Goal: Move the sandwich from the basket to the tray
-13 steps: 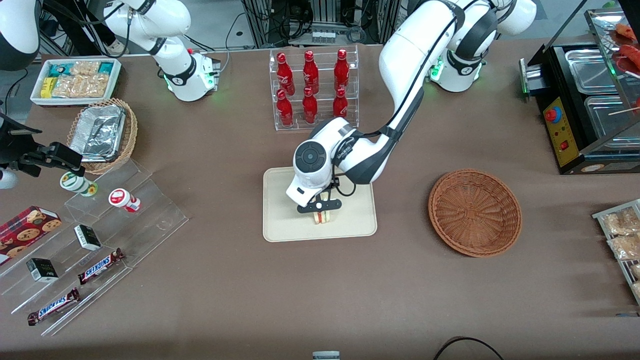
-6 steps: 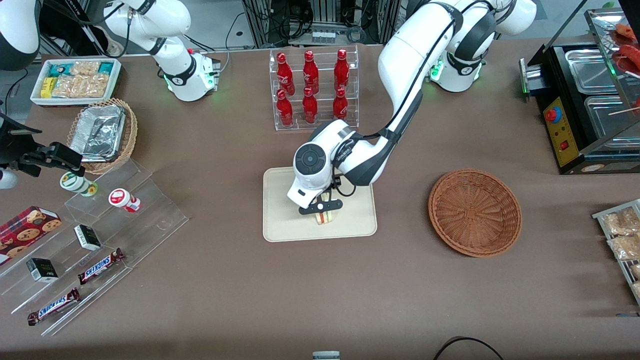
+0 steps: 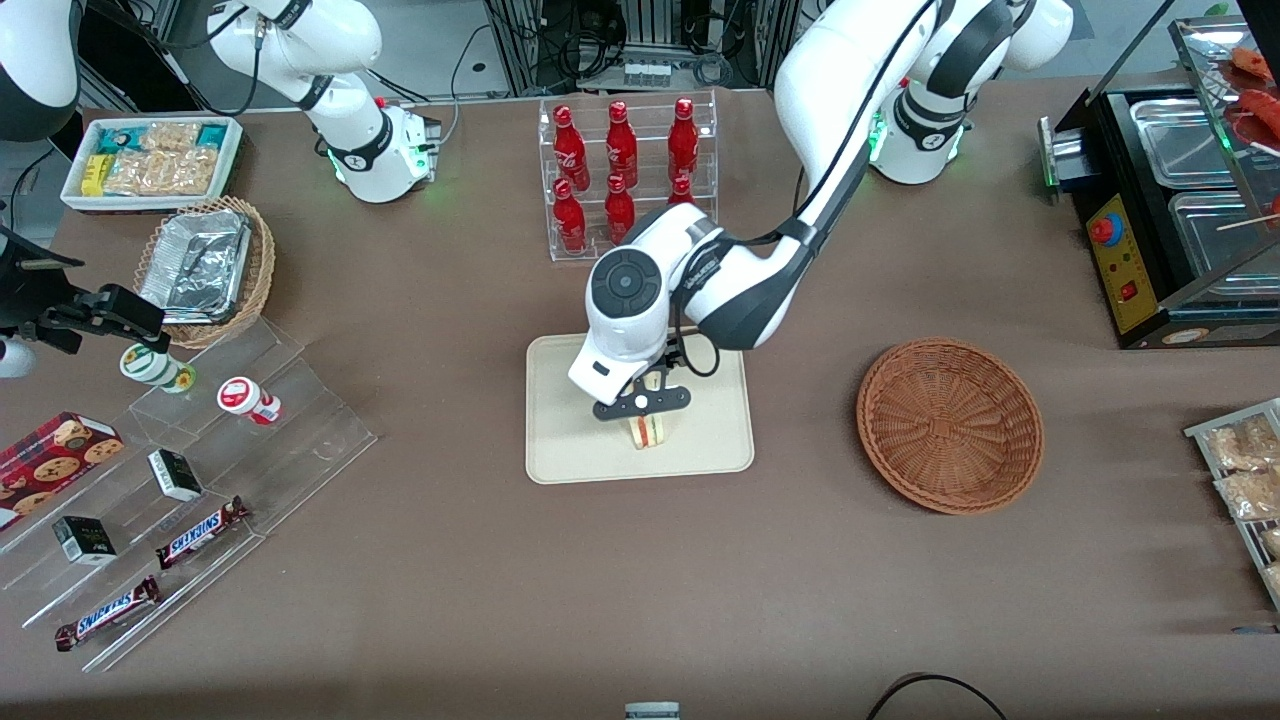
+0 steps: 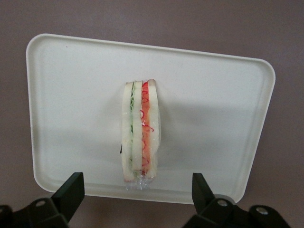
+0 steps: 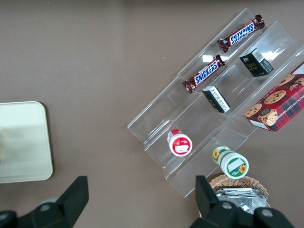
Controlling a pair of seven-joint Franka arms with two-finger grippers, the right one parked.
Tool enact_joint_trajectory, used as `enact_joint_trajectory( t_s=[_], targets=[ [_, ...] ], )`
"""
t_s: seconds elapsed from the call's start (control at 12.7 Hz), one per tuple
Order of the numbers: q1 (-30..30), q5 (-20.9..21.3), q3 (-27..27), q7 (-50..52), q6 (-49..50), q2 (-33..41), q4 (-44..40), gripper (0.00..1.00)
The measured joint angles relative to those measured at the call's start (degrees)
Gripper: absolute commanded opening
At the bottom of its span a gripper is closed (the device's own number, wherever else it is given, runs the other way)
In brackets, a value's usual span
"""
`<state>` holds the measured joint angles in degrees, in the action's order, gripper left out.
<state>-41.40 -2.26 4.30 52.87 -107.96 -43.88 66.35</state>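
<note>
The sandwich [image 3: 648, 431], a white wedge with red and green filling, stands on its edge on the cream tray [image 3: 570, 450], near the tray's middle. It also shows in the left wrist view [image 4: 141, 134], resting on the tray [image 4: 71, 95]. My gripper [image 3: 641, 402] is open and empty, raised just above the sandwich; its black fingers [image 4: 71, 190] stand wide apart, clear of the sandwich. The round reddish-brown wicker basket [image 3: 949, 424] sits empty beside the tray, toward the working arm's end of the table.
A clear rack of red bottles [image 3: 625, 175] stands farther from the front camera than the tray. Clear stepped shelves with snacks [image 3: 190, 470] and a tan basket with foil trays [image 3: 205, 268] lie toward the parked arm's end. A black food warmer [image 3: 1170, 210] stands toward the working arm's end.
My gripper has risen off the sandwich, and the arm has lifted and drawn back a little. The sandwich stays standing on the tray.
</note>
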Motion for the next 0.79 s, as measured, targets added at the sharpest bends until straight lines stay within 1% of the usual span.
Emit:
enact_joint_trajectory(
  t_s=[0.24, 0.39, 0.55, 0.79],
  targets=[
    [3.3, 0.0, -0.4, -5.9, 4.3, 2.6, 0.3, 1.00],
    [7.0, 0.2, -0.5, -9.8, 8.0, 6.5, 2.1, 1.00],
    [11.0, 0.3, -0.6, -17.1, 10.8, 12.9, 7.0, 1.00],
    [17.0, 0.4, -0.8, -28.3, 11.4, 22.6, 17.2, 1.00]
  ],
)
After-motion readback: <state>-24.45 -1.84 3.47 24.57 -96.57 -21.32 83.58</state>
